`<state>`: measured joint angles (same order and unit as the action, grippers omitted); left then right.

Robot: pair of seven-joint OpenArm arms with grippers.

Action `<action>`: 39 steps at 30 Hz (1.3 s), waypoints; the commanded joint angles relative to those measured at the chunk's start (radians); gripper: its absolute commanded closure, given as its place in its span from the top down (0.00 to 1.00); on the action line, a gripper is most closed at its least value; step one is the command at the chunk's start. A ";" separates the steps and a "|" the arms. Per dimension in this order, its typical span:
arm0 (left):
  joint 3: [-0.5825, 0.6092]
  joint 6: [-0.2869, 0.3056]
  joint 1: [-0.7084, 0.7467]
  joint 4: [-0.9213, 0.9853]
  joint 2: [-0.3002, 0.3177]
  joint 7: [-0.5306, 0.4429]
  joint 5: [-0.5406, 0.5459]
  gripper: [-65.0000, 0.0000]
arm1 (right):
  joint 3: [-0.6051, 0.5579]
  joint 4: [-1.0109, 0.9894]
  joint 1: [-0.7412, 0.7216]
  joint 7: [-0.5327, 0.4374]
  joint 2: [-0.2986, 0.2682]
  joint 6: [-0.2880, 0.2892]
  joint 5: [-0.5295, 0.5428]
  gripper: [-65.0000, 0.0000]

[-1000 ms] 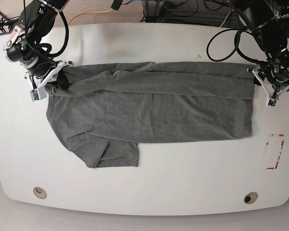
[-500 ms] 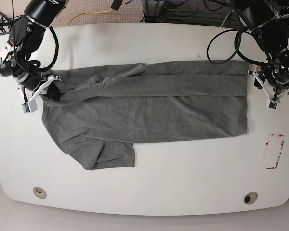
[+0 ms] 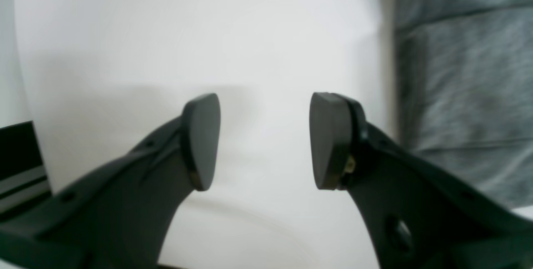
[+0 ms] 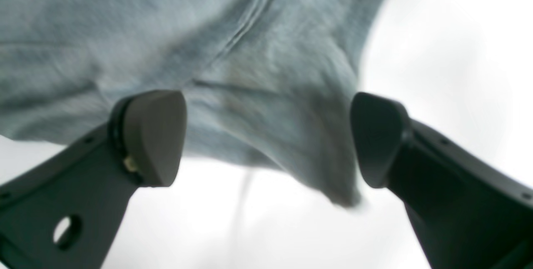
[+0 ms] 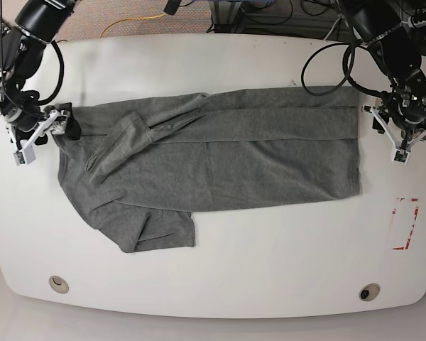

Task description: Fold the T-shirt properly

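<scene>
In the left wrist view, the left gripper (image 3: 264, 142) stands with its pads spread apart over bare white table (image 3: 187, 31), with nothing between them. The T-shirt (image 3: 466, 85) lies flat just beside it, off to the picture's right and untouched. A closing move from this spot would likely pinch only air or scrape the tabletop, so the arm has to shift toward the cloth edge first.

In the right wrist view, the right gripper (image 4: 268, 138) is spread wide and grips nothing. A peaked, sagging fold of the T-shirt (image 4: 233, 65) sits between and beyond the pads, blurred. Whether it touches either pad I cannot tell. A loose corner like this could slump into a crease and spoil the fold line.

In the base view, the T-shirt (image 5: 220, 160) stretches across the middle of the table (image 5: 213, 64), its top long edge already folded over, one sleeve crumpled near the left end and the other sticking out toward the front edge. The right gripper (image 5: 39, 138) sits at the shirt's left end, and the left gripper (image 5: 401, 138) is just off its right end. The bunched sleeve may get trapped inside the next fold, and uneven pulls from the two ends could skew the fold.
</scene>
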<state>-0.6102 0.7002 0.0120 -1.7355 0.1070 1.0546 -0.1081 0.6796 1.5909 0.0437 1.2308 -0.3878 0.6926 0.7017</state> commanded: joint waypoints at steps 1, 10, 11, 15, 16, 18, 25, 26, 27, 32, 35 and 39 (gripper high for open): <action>0.000 -0.002 0.003 -0.051 0.004 -0.010 0.006 0.49 | 0.010 0.019 0.015 -0.030 -0.050 0.006 0.003 0.86; 0.003 -0.002 0.092 -0.122 -0.040 -0.010 0.098 0.49 | 0.007 0.012 0.043 -0.098 -0.047 0.006 -0.224 0.82; 0.003 -0.002 0.098 -0.126 -0.042 -0.010 0.106 0.49 | 0.002 0.004 0.045 -0.121 -0.044 0.006 -0.245 0.82; 0.019 -0.002 0.136 -0.131 -0.042 -0.012 0.124 0.49 | 0.001 -0.034 0.046 -0.145 -0.041 0.006 -0.271 0.82; 0.017 -0.002 0.150 -0.131 -0.042 -0.012 0.127 0.49 | 0.001 -0.056 0.046 -0.148 -0.041 0.006 -0.271 0.82; 0.017 -0.002 0.161 -0.131 -0.042 -0.012 0.127 0.49 | 0.002 -0.087 0.043 -0.162 -0.041 0.006 -0.276 0.82; 0.019 -0.002 0.177 -0.129 -0.043 -0.014 0.129 0.49 | 0.001 -0.185 0.040 -0.230 -0.041 0.006 -0.273 0.82; 0.019 -0.002 0.182 -0.129 -0.043 -0.014 0.129 0.49 | 0.001 -0.192 0.040 -0.231 -0.035 0.006 -0.273 0.82; 0.019 -0.002 0.184 -0.128 -0.043 -0.014 0.129 0.49 | 0.001 -0.200 0.040 -0.231 -0.027 0.006 -0.274 0.82; 0.022 -0.002 0.185 -0.123 -0.076 -0.060 0.126 0.49 | 0.001 -0.208 0.025 -0.233 -0.015 0.006 -0.277 0.82; 0.022 -0.002 0.211 -0.123 -0.085 -0.084 0.126 0.49 | 0.001 -0.208 0.025 -0.233 -0.012 0.006 -0.277 0.82; 0.052 -0.002 0.217 -0.122 -0.091 -0.084 0.130 0.49 | 0.001 -0.208 0.023 -0.231 0.010 0.006 -0.277 0.82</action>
<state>-0.5732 0.7002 0.2348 -1.8423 0.0055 0.9825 0.0113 0.6754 1.3720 0.0757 0.9993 -0.3763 0.6926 0.4210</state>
